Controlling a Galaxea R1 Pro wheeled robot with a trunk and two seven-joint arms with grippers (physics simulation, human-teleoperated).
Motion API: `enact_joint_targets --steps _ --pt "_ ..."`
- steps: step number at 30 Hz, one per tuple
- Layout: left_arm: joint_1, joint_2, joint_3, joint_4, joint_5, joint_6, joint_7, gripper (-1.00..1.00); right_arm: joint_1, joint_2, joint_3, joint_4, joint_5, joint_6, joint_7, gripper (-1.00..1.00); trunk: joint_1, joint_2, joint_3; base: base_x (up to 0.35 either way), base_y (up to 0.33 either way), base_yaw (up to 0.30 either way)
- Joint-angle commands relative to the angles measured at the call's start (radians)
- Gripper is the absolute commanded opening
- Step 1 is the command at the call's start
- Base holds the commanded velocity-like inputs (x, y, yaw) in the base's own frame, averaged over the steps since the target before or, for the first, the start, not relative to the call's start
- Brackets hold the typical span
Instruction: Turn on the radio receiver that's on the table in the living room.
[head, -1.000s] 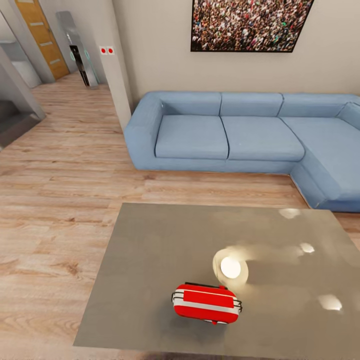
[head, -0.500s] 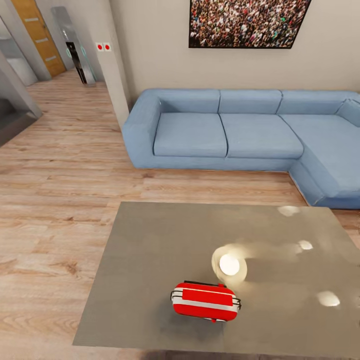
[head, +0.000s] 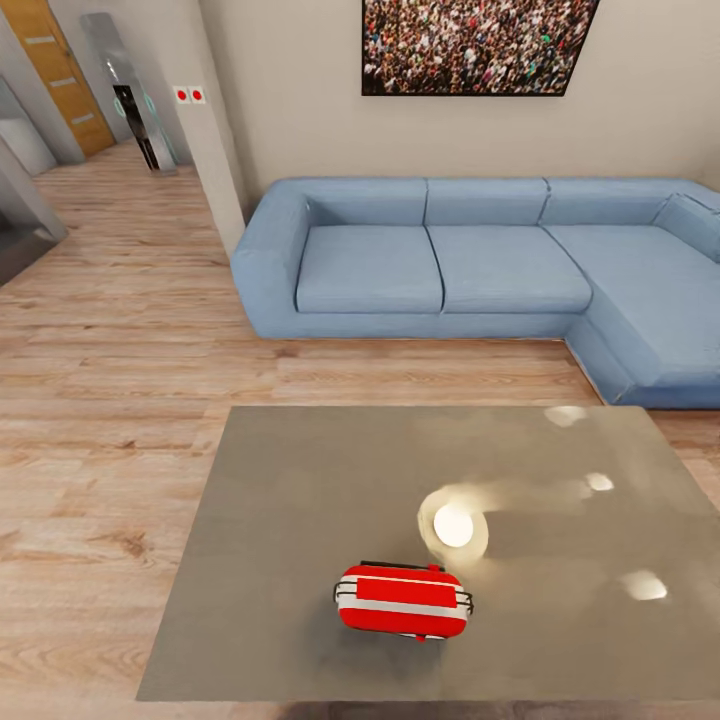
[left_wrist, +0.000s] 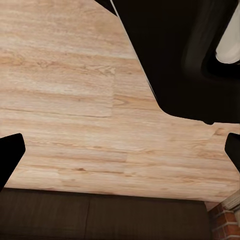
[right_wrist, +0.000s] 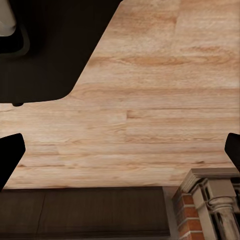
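Since a second ago the whole head view has swung a little, so the camera has moved: sofa, picture and table all sit slightly further toward 9 o'clock, while the radio receiver (head: 403, 600) keeps its place on the table (head: 290, 520).

It lies on its side on the glossy grey top, near the table's 6 o'clock edge, red body with a pale band across it and a thin dark wire handle along its far side. Just beyond it, toward 1 o'clock, a round bright lamp reflection (head: 453, 524) shines on the tabletop. A blue L-shaped sofa (head: 440, 265) stands past the table at 12 o'clock, with a framed crowd picture (head: 475, 45) on the beige wall above it. Light wood floor (head: 110, 400) runs off toward 10 o'clock, to an orange door (head: 55, 70).

Each wrist view looks down on plank floor: the left gripper (left_wrist: 120, 152) and right gripper (right_wrist: 120, 152) both have their dark fingertips spread wide apart at the frame edges, with nothing between them. Brickwork (right_wrist: 192, 215) shows in a corner of the right wrist view.
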Motion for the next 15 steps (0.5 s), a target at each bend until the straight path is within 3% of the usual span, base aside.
enact_joint_targets --steps 1,15 --pt "0.0 0.0 0.0 0.0 0.0 0.0 0.0 1.0 0.0 0.0 0.0 0.0 0.0 0.0 0.0 1.0 0.0 0.0 0.0 0.0 0.0 -0.003" --pt "0.0 0.0 0.0 0.0 0.0 0.0 0.0 1.0 0.0 0.0 0.001 0.0 0.001 0.0 0.0 1.0 0.0 0.0 -0.002 0.0 0.0 0.0"
